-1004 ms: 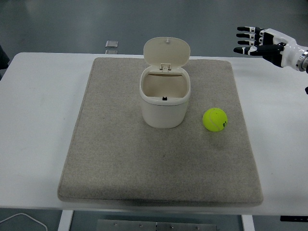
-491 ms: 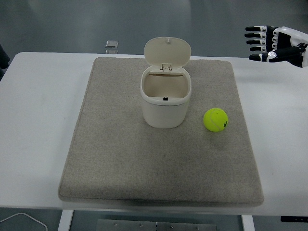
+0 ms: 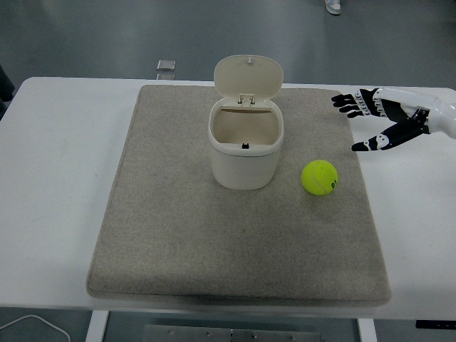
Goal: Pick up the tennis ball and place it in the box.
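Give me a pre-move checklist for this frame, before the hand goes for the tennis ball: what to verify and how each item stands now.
1. Right hand empty, fingers spread: ok.
2. Tennis ball free on the mat, nothing touching it, clear of the box: ok.
3. Box lid up, opening clear: ok.
4. Space between hand and ball free of other things: ok.
5. Hand lined up over the ball: not ok; it is further back and to the right of it.
6. Left hand clear of the work area: cannot tell, not in view.
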